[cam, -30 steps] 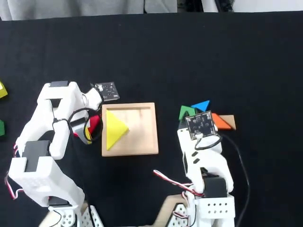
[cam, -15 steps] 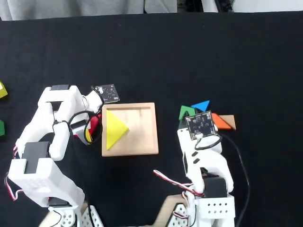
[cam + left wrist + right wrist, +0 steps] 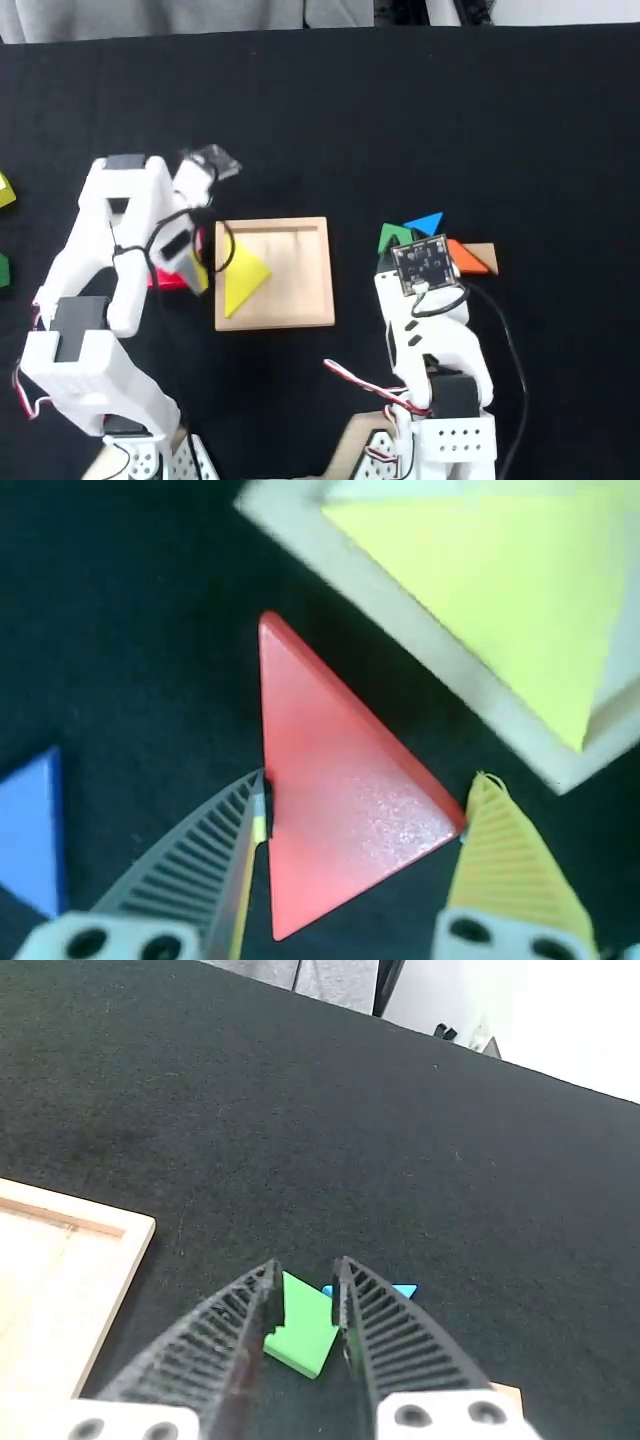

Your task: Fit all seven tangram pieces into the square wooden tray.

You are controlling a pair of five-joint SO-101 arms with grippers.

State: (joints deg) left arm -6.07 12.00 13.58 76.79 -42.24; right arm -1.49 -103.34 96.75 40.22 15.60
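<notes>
The square wooden tray (image 3: 300, 318) lies mid-table with a yellow triangle (image 3: 243, 272) along its left side. Just left of the tray, my left gripper (image 3: 365, 800) is shut on a red triangle (image 3: 340, 810), one finger on its long edge and the other at its corner. From above, the red triangle (image 3: 162, 279) peeks out under that arm. The tray's rim (image 3: 400, 620) and the yellow triangle (image 3: 500, 590) lie just beyond. My right gripper (image 3: 305, 1295) hangs slightly open over a green piece (image 3: 300, 1335), right of the tray.
A green piece (image 3: 392, 238), a blue triangle (image 3: 425, 222), an orange triangle (image 3: 468, 257) and a tan piece (image 3: 485, 252) cluster right of the tray. Another blue piece (image 3: 30, 830) lies beside the left gripper. Yellow (image 3: 5, 190) and green (image 3: 3, 270) bits sit at the table's left edge.
The left arm has risen slightly, and its gripper has closed on the red triangle. The right arm has kept still.
</notes>
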